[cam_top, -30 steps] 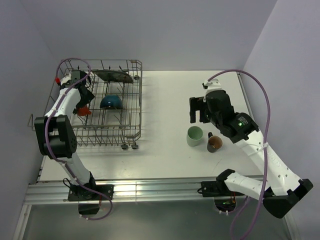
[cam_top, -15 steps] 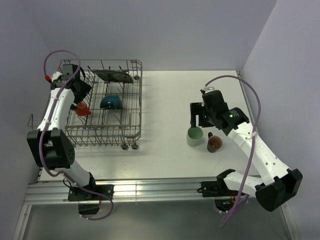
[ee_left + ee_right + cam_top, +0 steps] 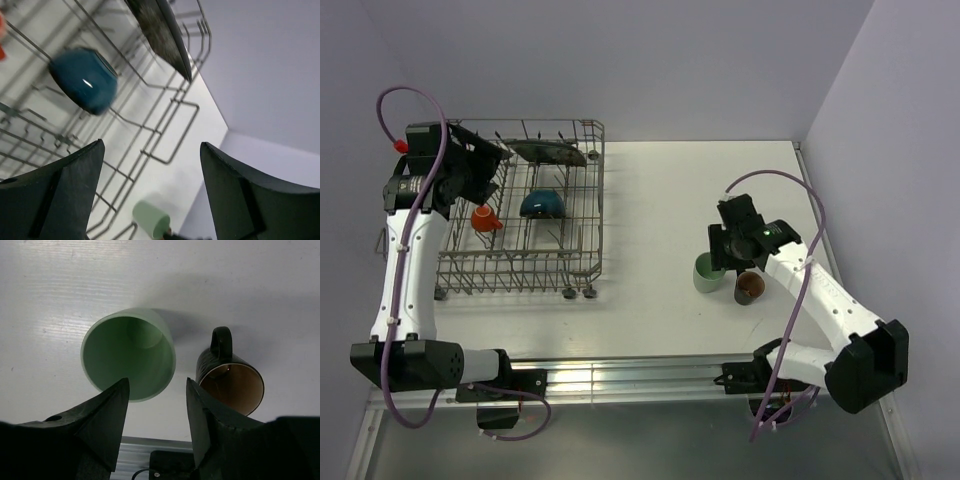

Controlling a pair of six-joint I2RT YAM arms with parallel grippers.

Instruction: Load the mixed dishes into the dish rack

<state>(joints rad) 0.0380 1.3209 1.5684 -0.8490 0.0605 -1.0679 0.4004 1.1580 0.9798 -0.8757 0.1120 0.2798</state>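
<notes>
White worktop (image 3: 660, 190) floors a booth closed by pale lilac walls (image 3: 650, 70) on 3 sides. The grey wire dish rack (image 3: 598, 205) stands at the worktop's 9 o'clock.

The left tool (image 3: 151, 145) hangs over the rack's 10 o'clock corner, its 2 fingers wide apart on nothing. The right tool (image 3: 156, 384) sits over the pale green mug (image 3: 707, 272) at the worktop's 4 o'clock. Its fingers are apart, with the mug's rim showing between them, and they clamp nothing.

The dark square plate (image 3: 548, 152) stands on edge at the rack's 12 o'clock. The blue bowl (image 3: 542, 205) lies overturned at the rack's centre. The small brown cup (image 3: 750, 288) is just beside the mug, at its 3 o'clock. The orange-red cup (image 3: 485, 218) lies at the rack's 9 o'clock.

The right wrist view shows the brown cup's handle and tan inside. The left wrist view shows the tines around the bowl.
</notes>
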